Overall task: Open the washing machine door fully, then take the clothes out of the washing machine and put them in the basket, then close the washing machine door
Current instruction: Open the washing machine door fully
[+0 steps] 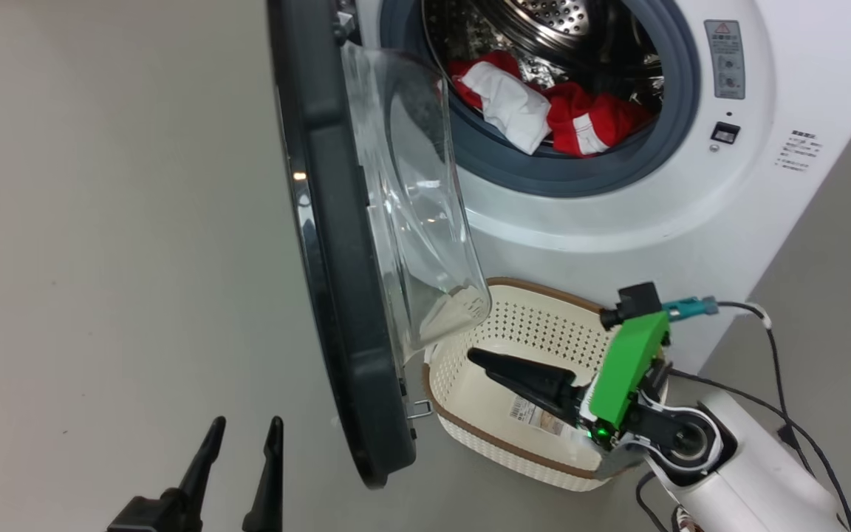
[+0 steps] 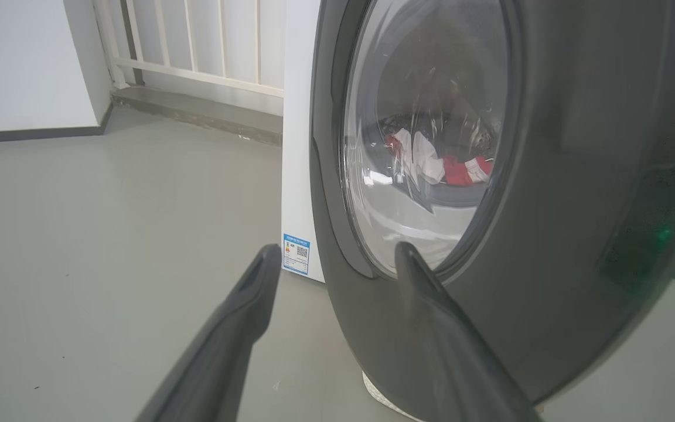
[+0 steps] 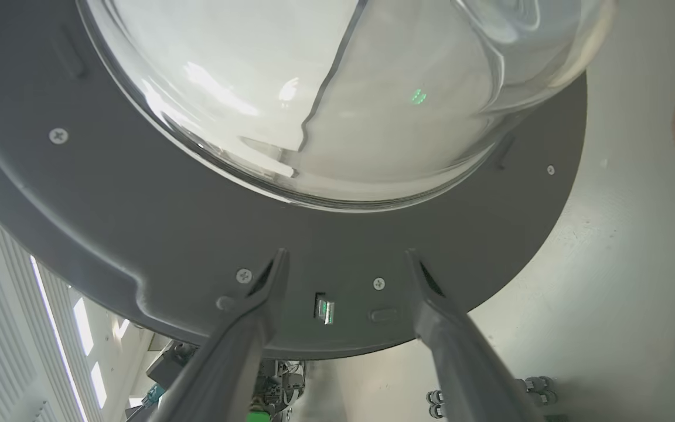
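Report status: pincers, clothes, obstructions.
Left pincer open, beside door. Right pincer open over basket. Clothes in drum, basket empty. Door's glass bowl overhangs basket's left end.

One big white front-loading washing machine (image 1: pixel 617 222) stands far right, with one round black-rimmed glass-bowl door (image 1: pixel 337 258) and one small blue label (image 2: pixel 296 254). Near it sits one cream perforated plastic basket with a brown rim (image 1: pixel 536 329). The red-and-white fabric clothes (image 1: pixel 595 118) form one heap, its pieces uncountable. Two grippers, the left gripper (image 1: pixel 247 423) and the right gripper (image 3: pixel 346 253), have two dark fingers (image 2: pixel 244 316) each.

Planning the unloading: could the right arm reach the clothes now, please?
Probably yes: the door stands swung aside, the clothes lie by the grey gasket, and the open right pincer holds nothing.
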Available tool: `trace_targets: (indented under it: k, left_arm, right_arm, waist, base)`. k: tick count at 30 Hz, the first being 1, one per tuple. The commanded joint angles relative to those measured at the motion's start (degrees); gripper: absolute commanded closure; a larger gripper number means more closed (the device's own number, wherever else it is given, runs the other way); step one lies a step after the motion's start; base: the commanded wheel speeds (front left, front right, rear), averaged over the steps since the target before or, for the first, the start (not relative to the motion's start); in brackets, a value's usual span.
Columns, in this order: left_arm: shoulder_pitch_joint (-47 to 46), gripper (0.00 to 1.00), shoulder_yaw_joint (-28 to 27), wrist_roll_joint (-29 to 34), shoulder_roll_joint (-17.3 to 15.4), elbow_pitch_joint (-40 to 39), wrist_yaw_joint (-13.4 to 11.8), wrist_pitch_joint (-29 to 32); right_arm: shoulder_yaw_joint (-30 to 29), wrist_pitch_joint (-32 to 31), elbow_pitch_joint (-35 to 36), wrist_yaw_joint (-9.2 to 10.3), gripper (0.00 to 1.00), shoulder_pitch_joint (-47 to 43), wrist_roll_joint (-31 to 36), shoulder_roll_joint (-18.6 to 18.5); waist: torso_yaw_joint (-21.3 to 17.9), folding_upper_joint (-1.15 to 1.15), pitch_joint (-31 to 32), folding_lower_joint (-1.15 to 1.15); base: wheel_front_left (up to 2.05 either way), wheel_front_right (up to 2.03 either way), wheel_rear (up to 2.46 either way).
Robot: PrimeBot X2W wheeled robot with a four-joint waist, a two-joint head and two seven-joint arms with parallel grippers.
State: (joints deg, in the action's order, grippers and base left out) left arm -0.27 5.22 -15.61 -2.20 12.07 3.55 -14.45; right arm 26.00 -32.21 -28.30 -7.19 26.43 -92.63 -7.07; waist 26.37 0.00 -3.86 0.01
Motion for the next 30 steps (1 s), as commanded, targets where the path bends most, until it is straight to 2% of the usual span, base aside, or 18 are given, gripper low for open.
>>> trace_targets:
  k: [1,13,19,30]
  left_arm:
    - [-0.9,0.0,-2.3,0.5,-0.7,-1.0,0.2,-0.5]
    - [-1.2,0.0,-3.8,0.7,-0.7,-0.3,0.5,-0.5]
    - [-1.1,0.0,-4.4,0.8,-0.7,0.0,0.6,-0.5]
    - [-1.0,0.0,-4.9,0.9,-0.7,0.3,0.6,-0.5]
  right_arm:
    - [0.0,0.9,1.5,-0.3,0.0,-0.5,0.6,0.2]
    - [1.4,12.7,2.6,-0.3,0.0,-5.2,10.6,-4.3]
    - [4.3,23.6,2.4,-0.3,0.0,-6.9,18.2,-7.1]
    - [11.9,42.4,0.2,-0.3,0.0,-6.6,26.7,-10.4]
  waist:
    - [-0.6,0.0,0.0,0.0]
    - [-2.4,0.0,0.2,0.0]
    - [-3.1,0.0,0.4,0.0]
    - [-3.6,0.0,0.7,0.0]
  base:
    - [0.0,0.0,0.0]
    - [0.0,0.0,0.0]
    - [0.0,0.0,0.0]
    - [0.0,0.0,0.0]
